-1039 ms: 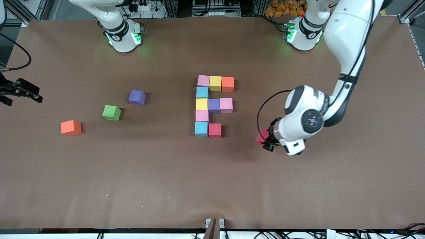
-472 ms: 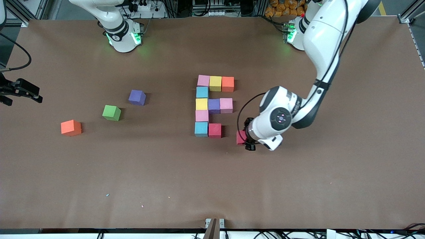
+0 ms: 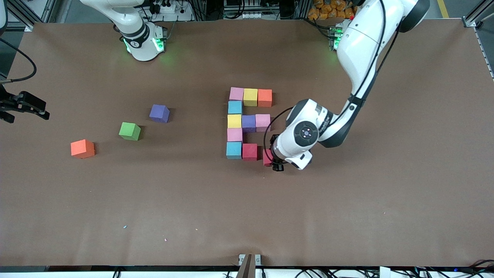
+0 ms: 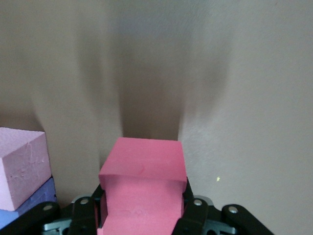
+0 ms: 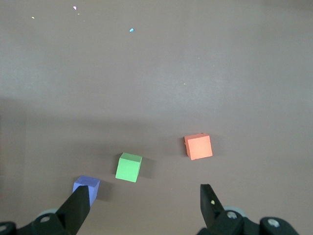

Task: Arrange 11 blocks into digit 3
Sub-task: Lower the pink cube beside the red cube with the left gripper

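Front view: my left gripper (image 3: 272,159) was clamped on a red block (image 3: 267,157) just beside the figure's (image 3: 249,122) nearest row.

Left wrist: block (image 4: 143,185) sat squarely between the jaws; looked light, matte, grippy on flat sides.

Right wrist: right gripper (image 5: 145,201) waited, jaws wide, empty.

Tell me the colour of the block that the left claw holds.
Red block, best seen in the left wrist view.

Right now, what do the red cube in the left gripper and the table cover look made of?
The red cube in the left gripper looks like dense foam: matte, finely grained, soft-looking edges. The table cover looks like brown paper or thin felt: flat, dull, no gloss. Neither is certain.
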`<state>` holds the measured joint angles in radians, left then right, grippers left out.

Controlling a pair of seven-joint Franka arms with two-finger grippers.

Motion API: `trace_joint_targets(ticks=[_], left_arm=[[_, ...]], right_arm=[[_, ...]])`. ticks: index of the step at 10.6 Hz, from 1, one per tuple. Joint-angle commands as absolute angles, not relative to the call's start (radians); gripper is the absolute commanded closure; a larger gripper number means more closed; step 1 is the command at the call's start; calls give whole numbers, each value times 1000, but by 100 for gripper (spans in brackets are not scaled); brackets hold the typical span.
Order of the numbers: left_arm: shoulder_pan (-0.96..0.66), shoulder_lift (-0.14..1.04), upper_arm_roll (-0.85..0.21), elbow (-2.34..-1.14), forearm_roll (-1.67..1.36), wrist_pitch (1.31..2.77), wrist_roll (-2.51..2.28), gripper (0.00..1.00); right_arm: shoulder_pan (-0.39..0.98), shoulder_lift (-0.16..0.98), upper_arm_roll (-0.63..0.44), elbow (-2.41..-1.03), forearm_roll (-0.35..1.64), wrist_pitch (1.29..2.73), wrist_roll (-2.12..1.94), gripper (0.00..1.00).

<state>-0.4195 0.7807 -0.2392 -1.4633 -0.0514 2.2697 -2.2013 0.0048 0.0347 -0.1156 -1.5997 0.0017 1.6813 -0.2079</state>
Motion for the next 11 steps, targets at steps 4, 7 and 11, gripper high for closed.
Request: trace_joint_targets(ticks=[4,7,11], left_arm=[[-468,807,-216,-1437,-8,2269,-2218,100],[-471,822,-216,-1437,-2,2267,-2220,100],[-479,828,-216,-1437,-2,2269,-2221,100]], right_arm=[[-5,31,-110,-1600,14,1678,-215,0],[-5,31,-110,-1600,14,1678,-215,0],[-5,31,-110,-1600,14,1678,-215,0]])
